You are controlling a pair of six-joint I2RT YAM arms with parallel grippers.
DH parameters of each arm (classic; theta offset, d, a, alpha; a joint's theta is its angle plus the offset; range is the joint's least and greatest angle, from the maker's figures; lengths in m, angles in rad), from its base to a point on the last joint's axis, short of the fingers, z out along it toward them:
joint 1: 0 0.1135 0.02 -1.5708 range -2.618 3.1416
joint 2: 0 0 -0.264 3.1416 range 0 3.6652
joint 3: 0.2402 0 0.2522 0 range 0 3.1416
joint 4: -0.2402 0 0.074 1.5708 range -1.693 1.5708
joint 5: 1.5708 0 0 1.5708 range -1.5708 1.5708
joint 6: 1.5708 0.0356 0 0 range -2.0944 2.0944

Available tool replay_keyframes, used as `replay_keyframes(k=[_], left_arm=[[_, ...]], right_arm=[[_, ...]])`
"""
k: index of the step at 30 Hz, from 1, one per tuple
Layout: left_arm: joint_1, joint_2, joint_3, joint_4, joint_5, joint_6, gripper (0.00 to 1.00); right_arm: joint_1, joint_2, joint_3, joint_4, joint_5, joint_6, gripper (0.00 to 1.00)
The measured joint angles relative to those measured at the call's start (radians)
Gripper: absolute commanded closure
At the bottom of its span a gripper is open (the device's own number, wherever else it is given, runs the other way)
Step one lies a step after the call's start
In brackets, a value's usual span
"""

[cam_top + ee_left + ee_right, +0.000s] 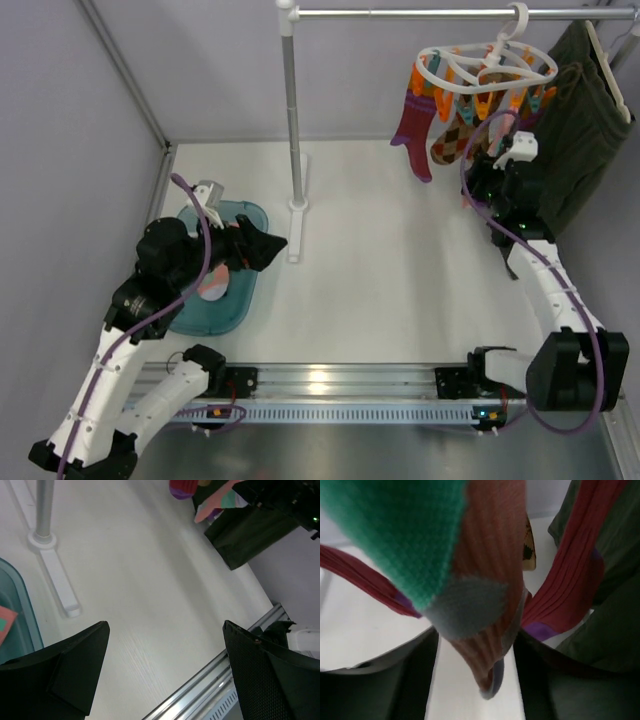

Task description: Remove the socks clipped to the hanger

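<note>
Right wrist: salmon ribbed sock (492, 545), green band, grey patch, hanging.

Bright, even light floods my desk (400, 280); glare marks the front rail (320, 378); socks (490, 545) blur close to my right wrist.

This is a robotics lab test cell, not a home. A bare white tabletop (400, 270) is boxed in by plain grey wall panels (60, 130) set in metal framing. A silver aluminium rail (340, 378) along the near edge carries the black-and-white left robot arm (150, 290) and right robot arm (545, 290), with purple cables (207, 235) looped along them. The laundry looks staged: a freestanding silver clothes rail (291, 110) stands on the table, and at the far right its bar holds a white plastic oval clip hanger (487, 68) and a dark olive garment (580, 140).
</note>
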Motion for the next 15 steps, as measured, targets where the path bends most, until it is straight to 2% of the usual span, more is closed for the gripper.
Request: replay_keyframes(k=[2, 3, 4, 9, 15], left_arm=[[0.000, -0.008, 0.000, 0.001, 0.045, 0.000, 0.02], [0.000, -0.012, 0.000, 0.001, 0.055, -0.001, 0.02], [0.000, -0.017, 0.002, 0.000, 0.065, -0.002, 0.02], [0.000, 0.015, 0.089, 0.002, 0.072, -0.026, 0.02], [-0.034, 0.240, 0.400, 0.034, 0.023, -0.049, 0.02]], right_arm=[[0.000, 0.053, 0.000, 0.034, -0.002, -0.014, 0.78], [0.000, 0.070, 0.000, 0.045, -0.003, -0.016, 0.90], [0.002, 0.080, 0.000, 0.057, 0.002, -0.018, 0.93], [0.076, 0.064, -0.021, 0.134, 0.076, -0.032, 0.98], [0.268, -0.005, -0.082, 0.193, 0.198, -0.031, 1.00]])
